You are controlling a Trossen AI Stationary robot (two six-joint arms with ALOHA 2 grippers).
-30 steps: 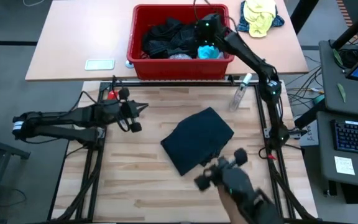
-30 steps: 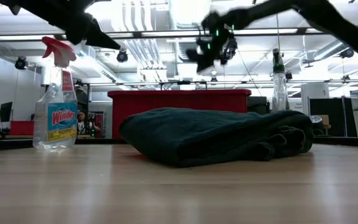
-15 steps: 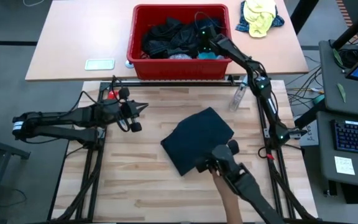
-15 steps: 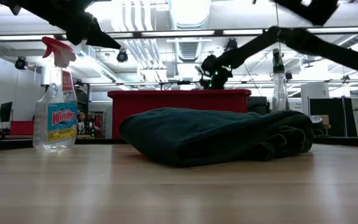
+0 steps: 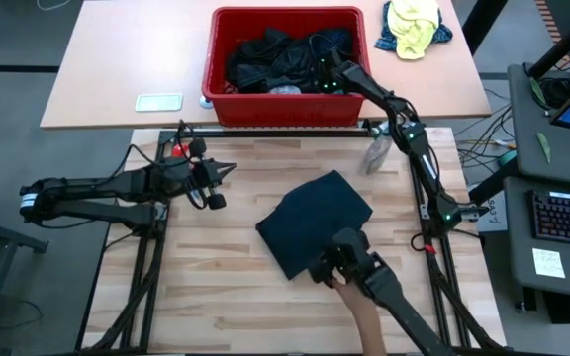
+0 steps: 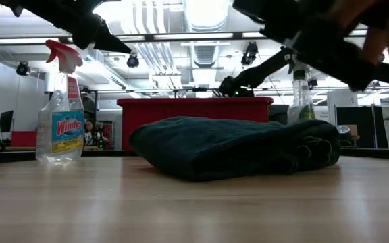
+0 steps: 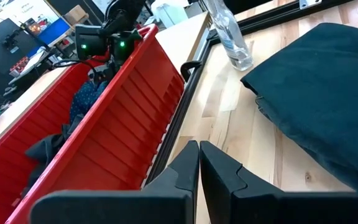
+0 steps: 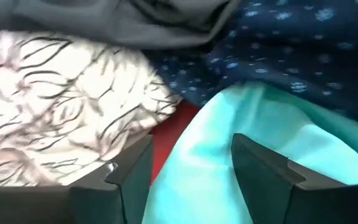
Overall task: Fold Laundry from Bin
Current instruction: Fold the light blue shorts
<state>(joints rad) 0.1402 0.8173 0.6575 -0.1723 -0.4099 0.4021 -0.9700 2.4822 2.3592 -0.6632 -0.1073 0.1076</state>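
Note:
The red bin (image 5: 285, 109) stands on the far table and holds the laundry (image 5: 270, 59). My right gripper (image 8: 191, 168) reaches down into the bin, open, its fingers either side of a turquoise garment (image 8: 229, 143). A navy dotted garment (image 8: 278, 50) and a grey one (image 8: 166, 18) lie beyond it. A dark garment (image 5: 315, 222) lies folded on the wooden table. My left gripper (image 5: 228, 170) hangs shut over the table's left part, pointing right across the table and holding nothing. My right gripper comes at the turquoise garment slanting down from above, with a fold of it (image 8: 197, 149) between the open fingers. Whether the fingers touch the cloth I cannot tell.
A blue spray bottle (image 6: 61, 108) stands at the table's far left and a clear bottle (image 5: 379, 153) at its far right. A person's hand with a dark device (image 5: 349, 267) reaches over the near edge to the folded garment. A yellow-and-blue bundle (image 5: 414, 25) lies right of the bin.
My right gripper has sunk from above the bin's rim down into the bin, toward the turquoise garment, tipping further downward. The person's hand with the dark device has moved up against the folded garment's near right corner.

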